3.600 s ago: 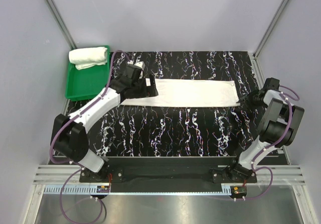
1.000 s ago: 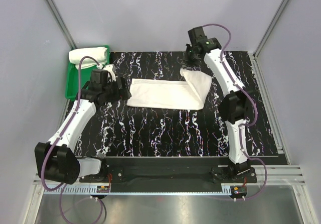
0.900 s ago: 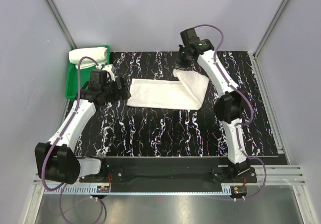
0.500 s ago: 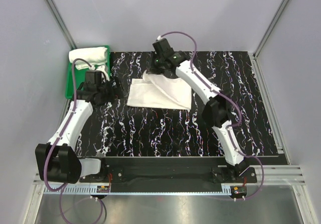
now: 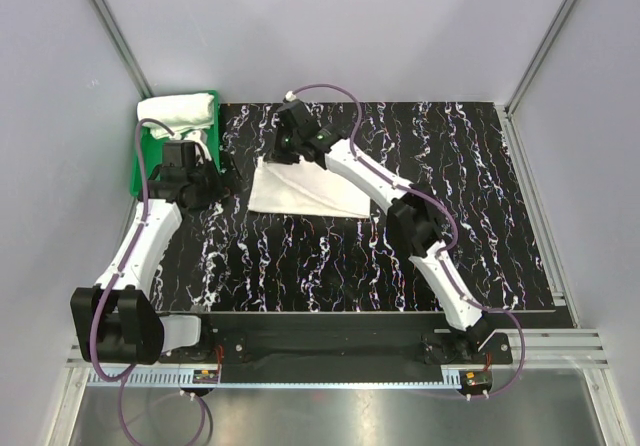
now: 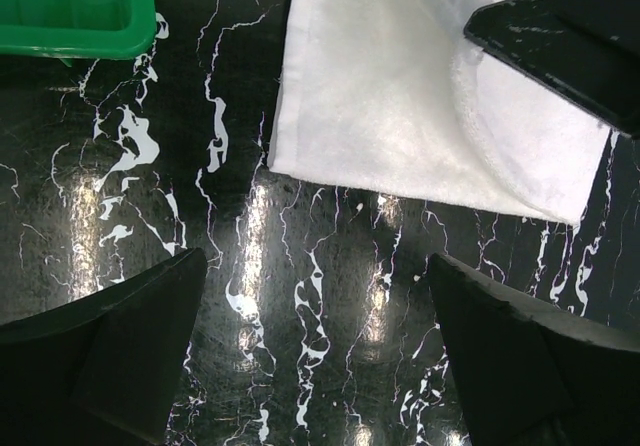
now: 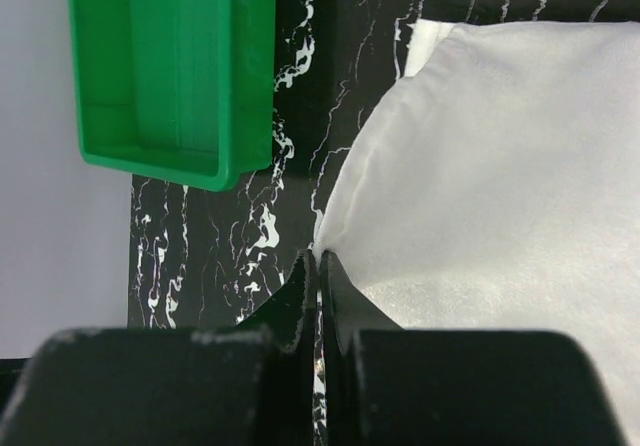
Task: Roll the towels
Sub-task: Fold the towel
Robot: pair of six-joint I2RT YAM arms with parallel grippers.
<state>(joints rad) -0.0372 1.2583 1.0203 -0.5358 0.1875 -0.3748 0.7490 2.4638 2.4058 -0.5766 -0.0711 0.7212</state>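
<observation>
The flat towel (image 5: 318, 194) lies lengthwise left-to-right on the surface; the right gripper (image 7: 318, 266), jaws shut on its folded-over edge, sits over its left end, near the left gripper (image 6: 315, 266), jaws wide, empty

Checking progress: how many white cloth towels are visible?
2. One rolled white towel lies in the green plastic tray; the folded-over towel on the table is pinched by the right gripper.

no writing, label, brand or number can be read in any view. the white towel (image 6: 400, 106), the green tray (image 7: 170, 66) and the marbled table (image 5: 450, 216) show only plain, unmarked surfaces.
</observation>
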